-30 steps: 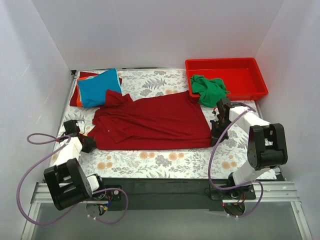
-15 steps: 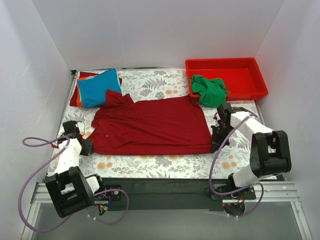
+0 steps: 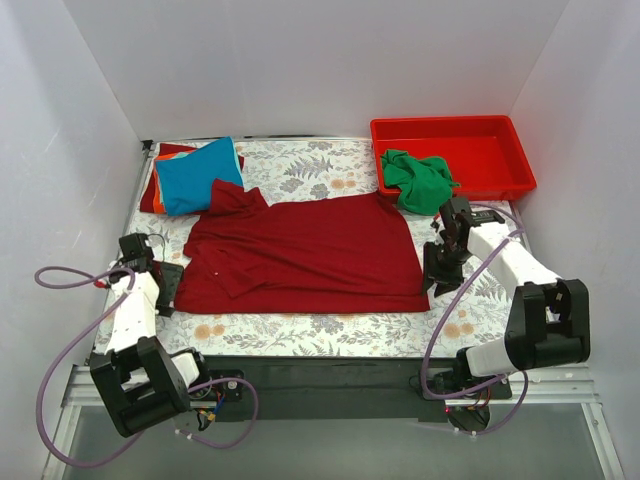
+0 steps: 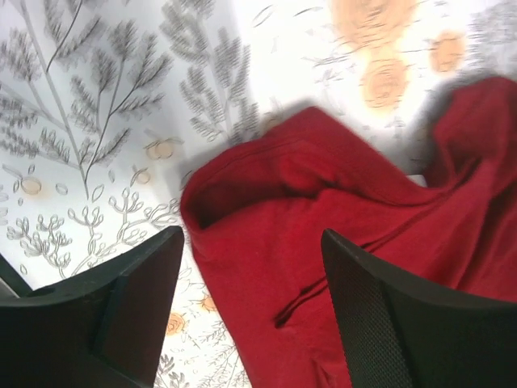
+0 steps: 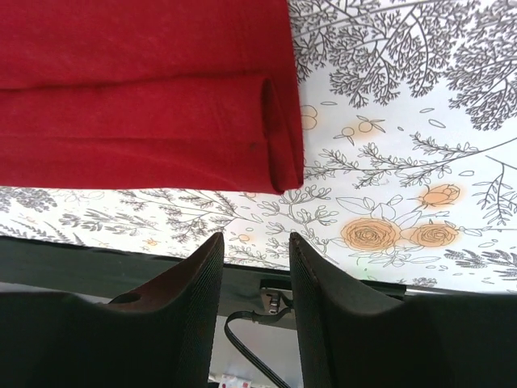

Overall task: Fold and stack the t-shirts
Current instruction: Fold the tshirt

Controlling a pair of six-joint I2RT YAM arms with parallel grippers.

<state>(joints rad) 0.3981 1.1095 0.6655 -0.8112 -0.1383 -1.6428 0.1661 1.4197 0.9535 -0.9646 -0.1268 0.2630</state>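
Flowered bench inside white walls; dark red shirt lies centre, folded lengthwise; left hand and right hand have just released its near corners and stand spread, empty; crosswise fold likely next.

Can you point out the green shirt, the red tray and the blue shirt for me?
green shirt [image 3: 418, 180], top view, middle of the heap
red tray [image 3: 482, 153], top view, bare floor
blue shirt [image 3: 195, 176], top view, its middle

Bright, even light throughout; soft shadows, sharp focus.
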